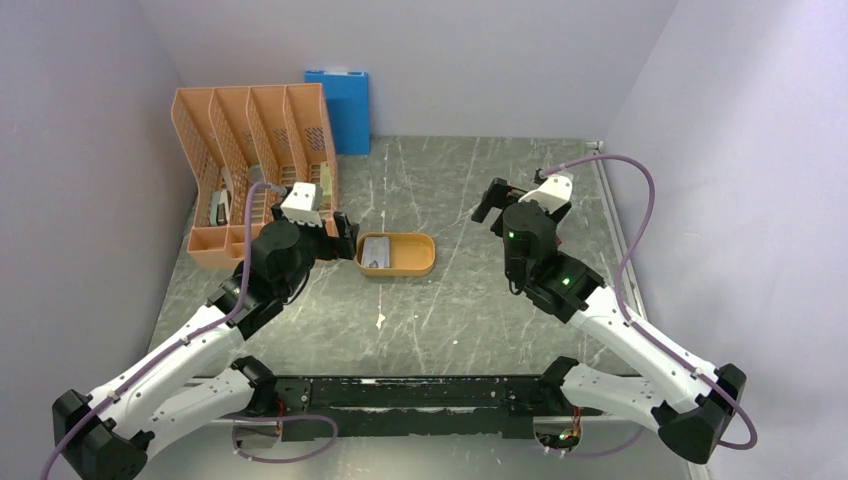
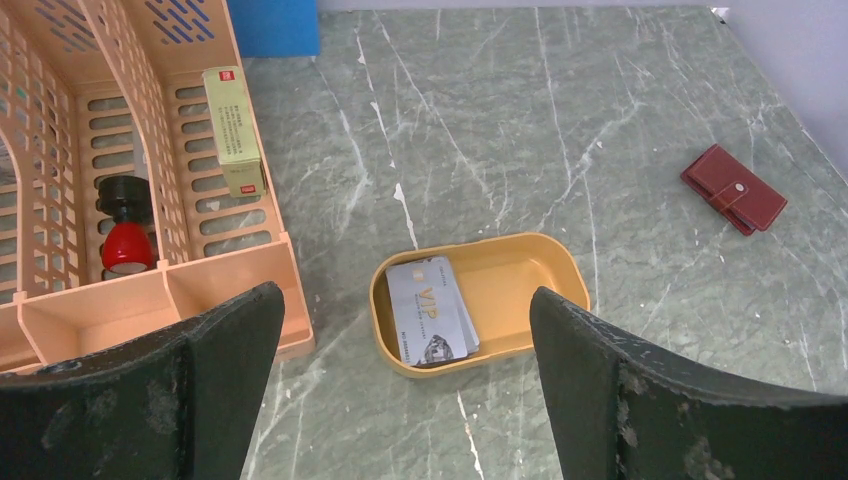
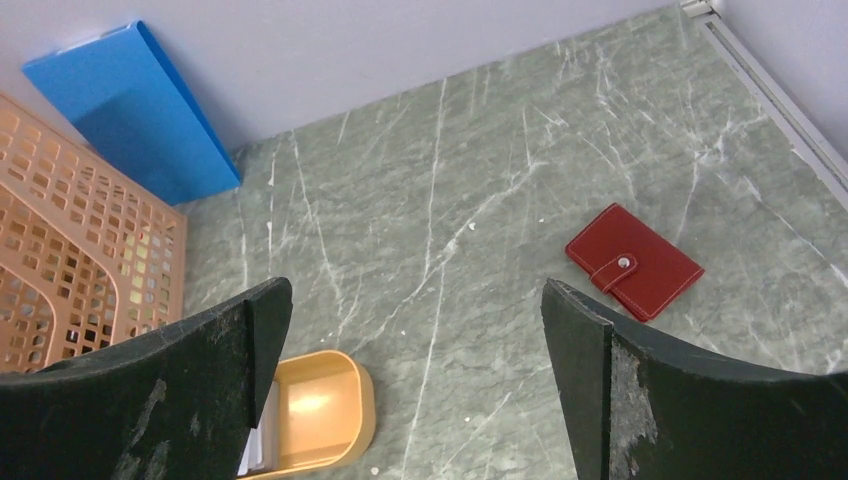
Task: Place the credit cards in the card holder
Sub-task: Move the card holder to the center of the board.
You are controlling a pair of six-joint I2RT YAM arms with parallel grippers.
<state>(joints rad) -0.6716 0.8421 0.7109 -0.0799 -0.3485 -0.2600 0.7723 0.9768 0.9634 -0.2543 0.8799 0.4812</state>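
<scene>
Green marble table (image 2: 600, 120). Grey credit cards (image 2: 430, 310) lie stacked crosswise in the left end of an orange oval tray (image 2: 560, 270). Well apart to its right, the closed red card holder (image 2: 733, 188) lies diagonally. An orange file rack (image 2: 150, 150) stands left. The left gripper (image 2: 407, 300) and right gripper (image 3: 415, 300) are spread wide, empty.

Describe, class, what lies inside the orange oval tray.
A small stack of grey credit cards lies at one end of the orange tray, the top one marked VIP; the rest of its floor is bare. The top card covers the lower cards, so their number cannot be told.
</scene>
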